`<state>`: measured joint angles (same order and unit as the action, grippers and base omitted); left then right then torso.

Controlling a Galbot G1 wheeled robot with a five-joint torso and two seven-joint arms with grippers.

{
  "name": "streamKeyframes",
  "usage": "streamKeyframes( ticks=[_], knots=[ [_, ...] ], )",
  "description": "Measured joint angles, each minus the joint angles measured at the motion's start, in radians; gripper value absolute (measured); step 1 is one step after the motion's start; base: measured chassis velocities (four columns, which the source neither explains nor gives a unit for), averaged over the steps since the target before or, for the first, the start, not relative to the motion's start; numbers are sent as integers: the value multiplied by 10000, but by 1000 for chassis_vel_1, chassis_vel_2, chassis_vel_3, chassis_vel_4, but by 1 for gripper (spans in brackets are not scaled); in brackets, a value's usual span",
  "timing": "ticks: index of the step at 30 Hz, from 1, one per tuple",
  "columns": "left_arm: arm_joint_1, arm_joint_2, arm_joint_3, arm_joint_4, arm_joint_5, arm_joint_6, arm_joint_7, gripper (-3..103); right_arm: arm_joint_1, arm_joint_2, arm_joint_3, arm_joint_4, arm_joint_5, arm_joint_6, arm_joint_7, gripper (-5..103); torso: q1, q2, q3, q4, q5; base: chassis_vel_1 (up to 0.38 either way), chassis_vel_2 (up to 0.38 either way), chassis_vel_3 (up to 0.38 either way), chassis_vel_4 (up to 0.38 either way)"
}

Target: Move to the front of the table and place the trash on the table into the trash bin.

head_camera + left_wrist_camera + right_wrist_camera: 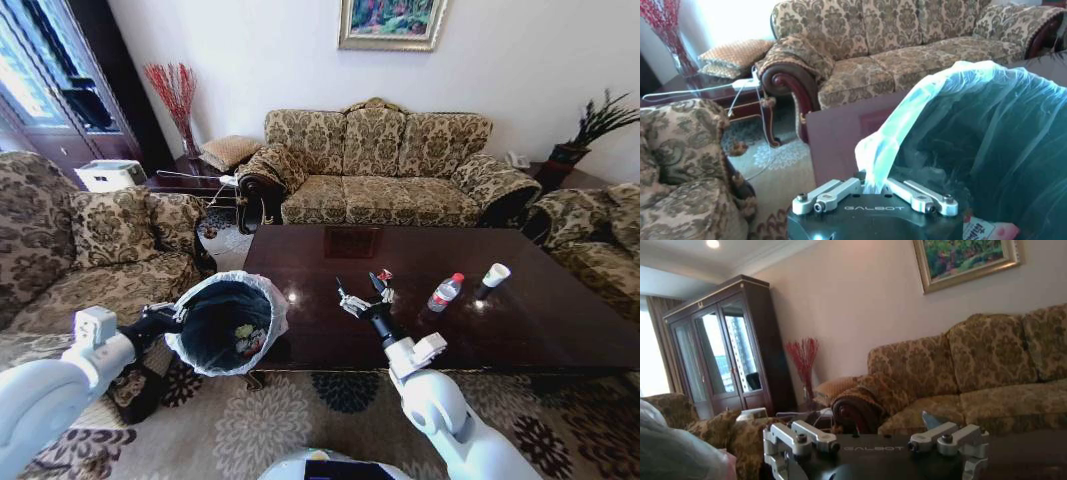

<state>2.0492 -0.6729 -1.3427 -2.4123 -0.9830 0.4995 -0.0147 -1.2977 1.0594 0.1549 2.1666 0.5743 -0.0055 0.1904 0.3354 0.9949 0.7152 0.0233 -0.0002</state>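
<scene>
The trash bin (225, 325), black with a white bag liner (933, 115), hangs off the table's (560, 330) near left corner. My left gripper (165, 318) is shut on its rim and liner (873, 192). Some yellowish and red-white scraps (245, 337) lie inside the bin. My right gripper (358, 291) hovers open over the table's near middle, with nothing between its fingers (800, 437). A red-white wrapper (384, 275) lies just beyond it. To its right on the table are a red-capped clear bottle (445, 292) and a white paper cup (494, 275).
A patterned sofa (380, 170) stands behind the table, with armchairs on the left (90, 250) and right (590, 230). A side table (190, 180) with a red vase sits at the back left. A patterned rug (340, 400) lies under the table's front edge.
</scene>
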Motion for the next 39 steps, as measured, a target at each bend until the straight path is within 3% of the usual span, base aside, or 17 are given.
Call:
streamKeyframes(
  ticks=[9,17,20,24,28,30,39],
  knots=[
    [-132,-98,97,-133,-20,-48,-1,0,320,261,-64,-997,149,9,225,100,1,0,1,-3,-1,-245,-281,256,253],
    [-131,-199,174,-398,-54,-48,10,0,1438,864,-296,-3787,-726,629,-261,100,1,0,2,-6,8,-205,-217,164,201],
    [-83,-263,217,-471,-60,-41,5,0,2579,1804,-436,-5805,-907,703,-680,100,1,-1,2,0,2,-24,-43,7,6],
    [27,-318,213,-489,-52,-21,-10,0,3328,2566,-565,-7073,-909,657,-915,100,1,-1,2,14,-12,34,34,-13,-21],
    [37,-281,203,-488,-50,-21,-25,0,3631,3005,-662,-7689,-1043,605,-901,100,0,0,1,11,-5,33,39,-11,-21],
    [11,-226,231,-438,-59,-19,-20,0,3968,3470,-654,-8343,-1334,492,-627,100,-1,0,0,-3,2,0,0,0,0],
    [-23,-91,297,-332,-74,-14,-8,0,4862,4124,-628,-9671,-1495,479,-454,100,2,-1,2,0,-1,0,0,0,0]
  ],
)
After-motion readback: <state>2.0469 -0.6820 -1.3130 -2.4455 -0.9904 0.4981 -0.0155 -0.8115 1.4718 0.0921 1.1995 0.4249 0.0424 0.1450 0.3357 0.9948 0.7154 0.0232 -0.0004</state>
